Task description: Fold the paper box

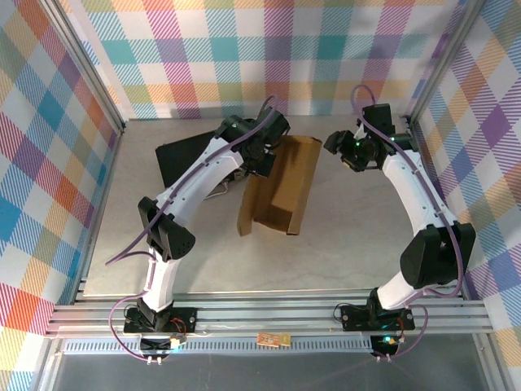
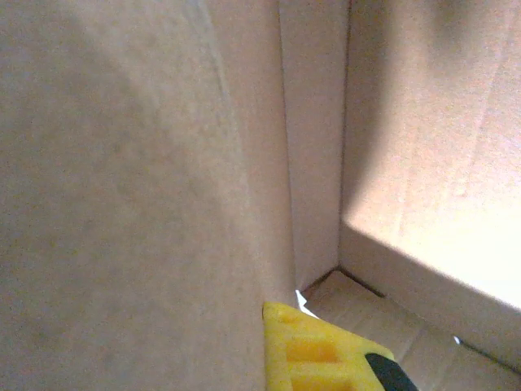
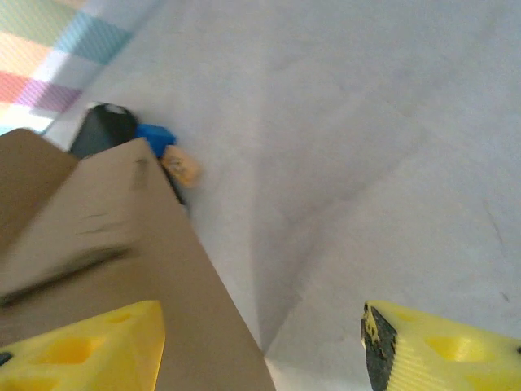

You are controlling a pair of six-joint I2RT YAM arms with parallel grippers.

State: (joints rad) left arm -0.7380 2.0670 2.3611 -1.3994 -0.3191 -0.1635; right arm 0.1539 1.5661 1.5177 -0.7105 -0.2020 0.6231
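Two jobs split well here: with the half-raised paper box (image 1: 281,191) mid-way across the bench (image 1: 358,252), the left end effector (image 1: 262,159), closed and apparently pinching its left wall, should hold firm while the open right end effector (image 3: 260,350), just beside it, presses the next flap along its crease.

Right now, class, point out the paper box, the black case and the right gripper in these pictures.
paper box (image 1: 286,183), top external view, on its raised brown panel.
black case (image 1: 179,156), top external view, on its flat top.
right gripper (image 3: 262,338), right wrist view, midway between its open yellow fingertips.
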